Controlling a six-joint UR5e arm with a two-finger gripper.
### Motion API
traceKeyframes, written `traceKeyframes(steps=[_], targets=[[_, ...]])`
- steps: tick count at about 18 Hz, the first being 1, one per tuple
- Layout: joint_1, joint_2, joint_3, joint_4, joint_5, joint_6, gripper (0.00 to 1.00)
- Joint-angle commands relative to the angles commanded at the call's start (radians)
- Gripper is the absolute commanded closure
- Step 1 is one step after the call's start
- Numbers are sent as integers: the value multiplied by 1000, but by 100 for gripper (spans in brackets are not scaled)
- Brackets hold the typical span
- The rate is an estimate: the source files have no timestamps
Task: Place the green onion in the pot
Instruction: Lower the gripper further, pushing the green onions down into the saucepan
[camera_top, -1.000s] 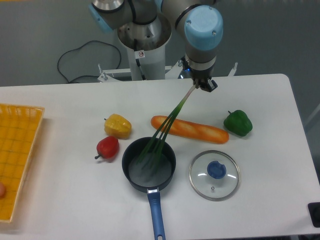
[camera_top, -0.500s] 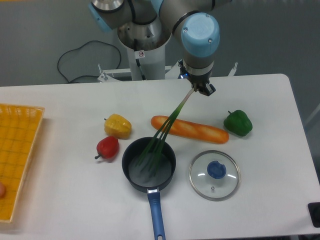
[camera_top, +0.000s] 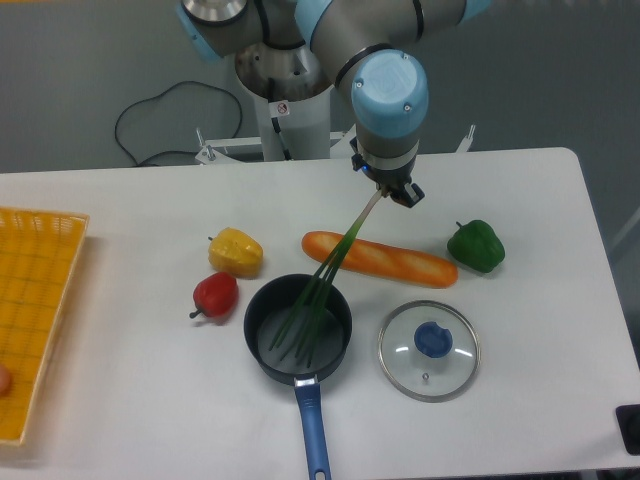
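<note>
Lowering the green onion (camera_top: 325, 282) into the pot (camera_top: 298, 329) is the step in hand, judged near its end. Item one, gripper (camera_top: 396, 190): hangs over the far half of the table (camera_top: 540, 400), above and behind the baguette (camera_top: 380, 258); its fingers are pressed together on the pale end of the onion, pinching it. Item two, green onion: held off the table, tilted steeply, pale end up at the gripper, dark stalks fanning downward and toward the camera's left; the long axis runs on a diagonal from the gripper down across the baguette's left end and over the pot's far rim, the tips lying inside the greyish bowl, whether touching the floor cannot be told. Item three, pot: upright, blue handle pointing toward the near table edge, with a red pepper (camera_top: 215, 295) and a yellow pepper (camera_top: 236, 251) to its left and a glass lid (camera_top: 429, 350) to its right. Handling note, as judgement: the onion is longer than the pot is wide, so a release from this height would likely leave it leaning on the rim or tipping out over the baguette. Better to bring the pale end down and toward the pot's centre, letting the stalks bend and slide along the floor, and to open only once most of the length rests within or firmly across the rim. A green bell pepper (camera_top: 476, 246) stands well apart to the right, out of the path.
</note>
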Motion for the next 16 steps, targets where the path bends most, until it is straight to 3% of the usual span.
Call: traceKeyframes(steps=[16], targets=[[-51,-43,2,3,45,-60,96]])
